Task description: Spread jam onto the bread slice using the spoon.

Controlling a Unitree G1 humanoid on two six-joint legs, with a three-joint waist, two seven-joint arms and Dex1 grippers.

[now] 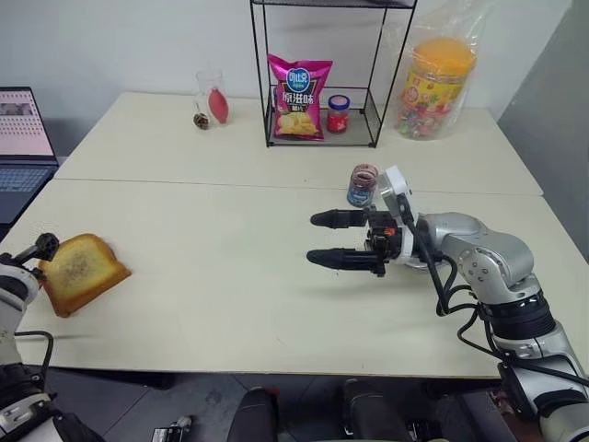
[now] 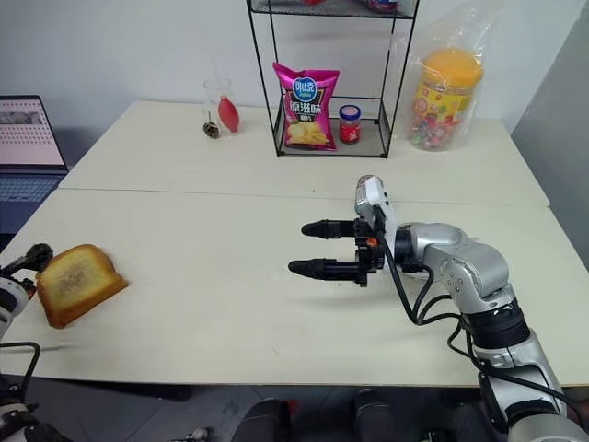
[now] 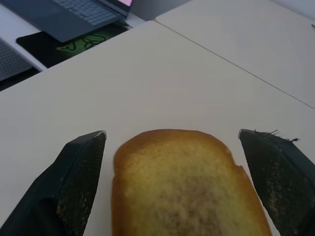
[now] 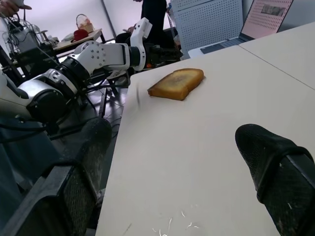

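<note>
Judging by how things lie, the spreading has not begun: the bread slice (image 1: 81, 272) rests flat on the table (image 1: 230, 276) at its near left corner, its toasted face bare, with no jam on it that I can make out. The left gripper (image 3: 172, 162) sits at the outer edge of that slice with its two black fingers wide apart, one on either side of the bread and neither pressing it, as the left wrist view shows. The right gripper (image 1: 342, 239) hangs above the table well to the right of the bread, fingers spread and holding nothing. Just beyond that gripper, further from the bread, stands a small jar (image 1: 363, 185) with a dark top and a blue band; whether it holds the jam I cannot tell. No spoon can be made out, so by my reckoning the whole job is still ahead: fetching a spoon, loading it with jam, and smearing it over the slice. As for writing, at the far side of the table from the bread a wire rack (image 1: 317, 74) holds a pink crisp bag (image 1: 298, 97) printed with Chinese characters too small to read with confidence, and a blue-capped jar (image 1: 338, 114) whose label is illegible. A large clear tub with an orange lid (image 1: 434, 83) carries a colourful label I cannot read either.
</note>
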